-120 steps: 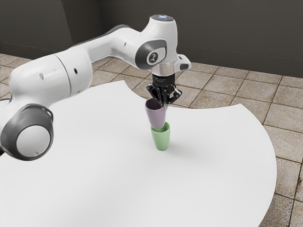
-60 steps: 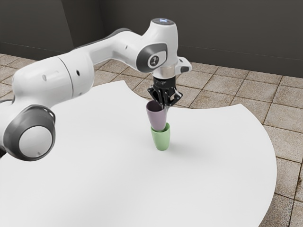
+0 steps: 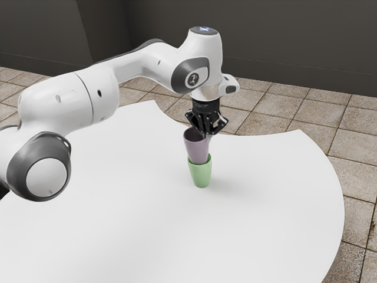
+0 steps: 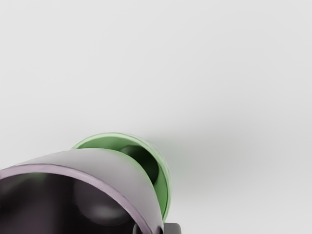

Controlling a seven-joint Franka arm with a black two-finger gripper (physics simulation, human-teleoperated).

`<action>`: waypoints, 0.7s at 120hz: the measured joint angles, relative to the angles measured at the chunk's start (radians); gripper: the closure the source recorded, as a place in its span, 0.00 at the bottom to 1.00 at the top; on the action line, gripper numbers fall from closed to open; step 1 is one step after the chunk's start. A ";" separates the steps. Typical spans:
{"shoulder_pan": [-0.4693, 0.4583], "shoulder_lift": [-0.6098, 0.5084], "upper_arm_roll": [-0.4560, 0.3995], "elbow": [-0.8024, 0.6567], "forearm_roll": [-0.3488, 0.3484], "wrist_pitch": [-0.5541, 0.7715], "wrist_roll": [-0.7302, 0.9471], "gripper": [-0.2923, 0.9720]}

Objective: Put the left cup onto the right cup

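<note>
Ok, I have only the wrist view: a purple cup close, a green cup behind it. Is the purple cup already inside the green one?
Observer: Yes. In the exterior view the purple cup has its lower part inside the green cup, and its upper half stands above the green rim.
Operator: Does the tool hold it?
Observer: Yes, the tool is shut on its rim, at the exterior view's right side.
Operator: And the green cup?
Observer: It stands upright on the white table.
</note>
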 joint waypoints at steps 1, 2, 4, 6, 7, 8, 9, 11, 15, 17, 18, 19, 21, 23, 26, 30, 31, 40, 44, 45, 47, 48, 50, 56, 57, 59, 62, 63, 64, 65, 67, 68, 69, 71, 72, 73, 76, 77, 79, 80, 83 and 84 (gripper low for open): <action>0.000 0.000 0.000 0.000 0.000 0.000 0.000 0.85; 0.000 0.000 0.000 0.000 0.000 0.000 0.000 0.85; 0.000 0.000 0.000 0.000 0.000 0.000 0.000 0.85; 0.000 0.000 0.000 0.000 0.000 0.001 0.000 0.85; 0.000 0.000 0.000 0.000 0.000 0.001 0.000 0.85; 0.000 0.000 0.000 0.000 0.000 0.001 0.000 0.85; 0.000 0.000 0.000 0.000 0.000 0.001 0.000 0.85; 0.000 0.000 0.000 0.000 -0.001 0.001 0.000 0.85; 0.000 0.000 0.000 0.000 -0.001 0.001 0.000 0.84; 0.000 0.000 0.000 -0.001 -0.002 0.001 0.000 0.83; 0.000 0.000 0.000 -0.001 -0.002 0.001 0.000 0.83; 0.000 0.000 0.000 -0.001 -0.002 0.001 0.000 0.83; 0.000 0.000 0.000 -0.001 -0.002 0.002 0.000 0.82; 0.000 0.000 0.000 -0.001 -0.003 0.002 0.000 0.81; 0.000 0.000 0.000 -0.001 -0.003 0.002 0.000 0.79; 0.000 0.000 0.000 -0.001 -0.004 0.002 0.001 0.76; 0.000 0.000 0.000 -0.001 -0.004 0.002 0.001 0.75; 0.000 0.001 0.000 -0.002 -0.005 0.002 0.001 0.66; 0.000 0.001 0.000 -0.002 -0.005 0.002 0.001 0.61; 0.000 0.002 0.000 -0.002 -0.006 0.002 0.002 0.59; 0.000 0.002 0.000 -0.003 -0.006 0.002 0.002 0.57; 0.000 0.002 0.000 -0.003 -0.006 0.002 0.002 0.55; 0.000 0.002 0.000 -0.003 -0.007 0.002 0.002 0.53; 0.000 0.003 0.000 -0.003 -0.007 0.002 0.004 0.47; 0.000 0.003 0.000 -0.003 -0.008 0.002 0.004 0.46; 0.000 0.003 0.000 -0.003 -0.008 0.002 0.004 0.44; 0.000 0.003 0.001 -0.003 -0.008 0.002 0.005 0.42; 0.000 0.003 0.001 -0.003 -0.008 0.002 0.005 0.41; 0.000 0.003 0.001 -0.003 -0.009 0.002 0.005 0.40; 0.000 0.003 0.001 -0.003 -0.009 0.002 0.005 0.40; 0.000 0.003 0.001 -0.003 -0.009 0.002 0.006 0.38; 0.000 0.003 0.001 -0.003 -0.009 0.002 0.006 0.38; 0.000 0.003 0.001 -0.003 -0.009 0.002 0.006 0.37; 0.000 0.003 0.001 -0.003 -0.009 0.002 0.006 0.36; 0.000 0.003 0.001 -0.003 -0.009 0.002 0.006 0.36; 0.000 0.003 0.001 -0.003 -0.009 0.002 0.007 0.35; 0.000 0.003 0.000 -0.003 -0.009 0.002 0.007 0.34; 0.000 0.003 0.001 -0.003 -0.010 0.002 0.007 0.33; 0.000 0.003 0.001 -0.003 -0.010 0.002 0.007 0.33; 0.000 0.003 0.001 -0.003 -0.010 0.001 0.008 0.32; 0.000 0.003 0.001 -0.003 -0.010 0.001 0.008 0.31; 0.000 0.003 0.000 -0.003 -0.010 0.001 0.008 0.31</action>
